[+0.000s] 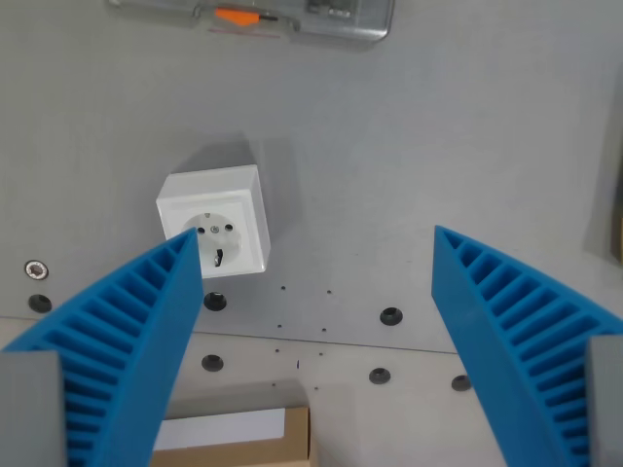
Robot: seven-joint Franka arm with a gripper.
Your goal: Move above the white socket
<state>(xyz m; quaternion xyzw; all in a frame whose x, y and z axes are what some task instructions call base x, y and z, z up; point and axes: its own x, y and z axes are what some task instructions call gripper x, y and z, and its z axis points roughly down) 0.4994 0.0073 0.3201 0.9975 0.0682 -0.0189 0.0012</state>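
Observation:
A white socket [216, 224] stands on the grey surface, left of the middle of the wrist view. Its round recessed face with two holes looks up at me. My gripper [314, 248] is open and empty, with two blue ribbed fingers [136, 331] reaching in from the bottom corners. The tip of the left finger overlaps the socket's lower left edge in the picture. The socket lies to the left of the gap between the fingers, not centred in it.
A grey device with an orange part [263, 17] lies at the top edge. Several bolt holes [390, 316] dot the grey plate. A brown cardboard piece with a white label [243, 435] shows at the bottom. A dark edge [615, 224] is at far right.

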